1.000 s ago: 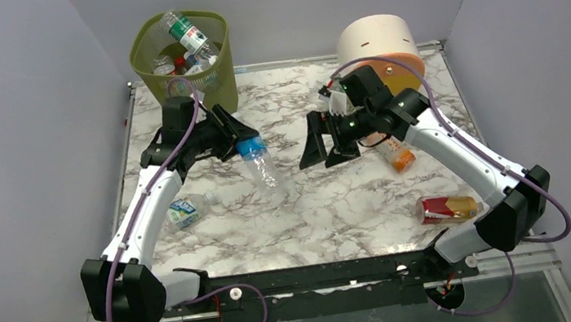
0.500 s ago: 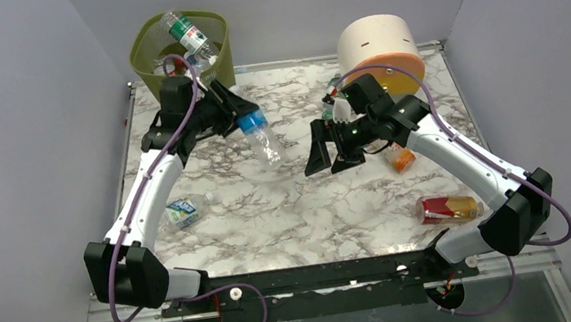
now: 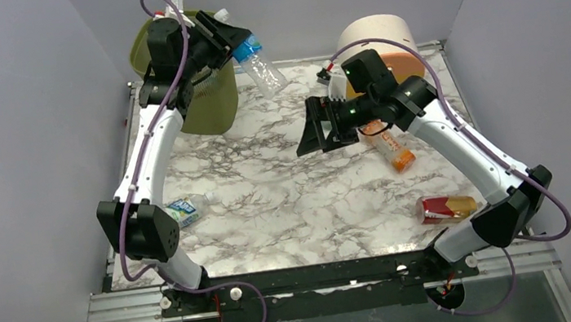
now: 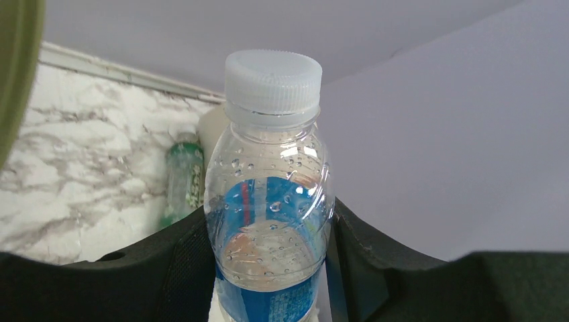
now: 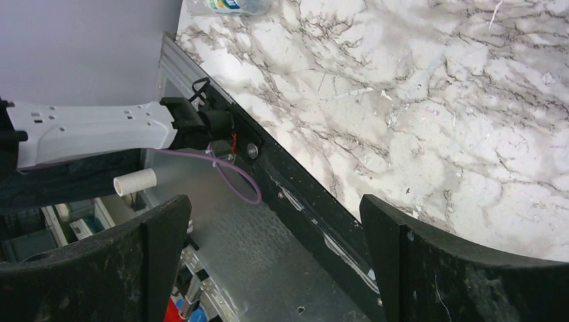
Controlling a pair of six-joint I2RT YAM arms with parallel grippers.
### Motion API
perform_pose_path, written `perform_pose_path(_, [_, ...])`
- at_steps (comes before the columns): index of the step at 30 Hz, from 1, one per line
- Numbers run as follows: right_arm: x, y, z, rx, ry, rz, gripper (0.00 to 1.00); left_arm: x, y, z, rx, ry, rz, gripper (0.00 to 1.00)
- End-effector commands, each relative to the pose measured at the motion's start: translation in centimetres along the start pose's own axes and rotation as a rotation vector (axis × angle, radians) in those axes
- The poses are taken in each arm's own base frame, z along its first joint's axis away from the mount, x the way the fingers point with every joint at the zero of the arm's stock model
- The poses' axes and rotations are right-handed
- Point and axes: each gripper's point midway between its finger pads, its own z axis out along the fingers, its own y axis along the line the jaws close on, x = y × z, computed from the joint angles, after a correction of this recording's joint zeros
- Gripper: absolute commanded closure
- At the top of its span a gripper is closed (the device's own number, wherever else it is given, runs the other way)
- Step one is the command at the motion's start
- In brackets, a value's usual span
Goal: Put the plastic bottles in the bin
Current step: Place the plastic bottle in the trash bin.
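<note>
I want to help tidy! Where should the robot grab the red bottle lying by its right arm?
Likely the middle of the red-labelled bottle, from straight above: it lies on its side with bare table around, so jaws can straddle its narrow width.

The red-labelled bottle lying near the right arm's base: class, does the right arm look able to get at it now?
Probably yes. The right gripper has its fingers open and empty, and the red-labelled bottle lies alone with nothing over it, though reaching it means folding back tightly.
</note>
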Motion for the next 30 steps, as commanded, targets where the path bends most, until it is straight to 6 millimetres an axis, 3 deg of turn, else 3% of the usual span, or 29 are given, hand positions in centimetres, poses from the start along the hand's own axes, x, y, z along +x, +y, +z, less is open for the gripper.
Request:
perform_pose_path(1, [0.2,0.1,0.3,-0.016,0.063,-0.026,0.01,-6.2,-0.2,1.0,0.020,-0.180,0.054,0.47])
perform_pose_path(4, [0.1,-0.2,0.6,-0.005,0.082,-0.045,0.01,-10.0,1.5,1.5,0.007,-0.267,0.053,0.47])
perform_pose_path(8, [-0.1,-0.4,1.2,-0.007,0.095,-0.065,0.01,-15.6,1.8,-0.1,0.018,-0.422,0.085,0.47])
perform_pose_path(13, [-0.2,-0.6,1.8,-0.018,0.113,-0.082,0.01,-20.8,1.6,-2.2,0.022,-0.579,0.104,0.46])
perform_pose_path(17, [0.3,-1.1,2.2,-0.011,0.133,-0.080,0.01,-23.3,1.9,-3.5,-0.018,-0.680,0.169,0.46])
perform_pose_path(20, [0.6,-1.4,2.2,-0.004,0.141,-0.082,0.01,-24.6,3.8,-4.1,-0.083,-0.723,0.199,0.45])
perform_pose_path(30, [1.0,-1.7,2.6,-0.012,0.161,-0.076,0.01,-26.5,8.3,-5.6,-0.293,-0.783,0.321,0.44])
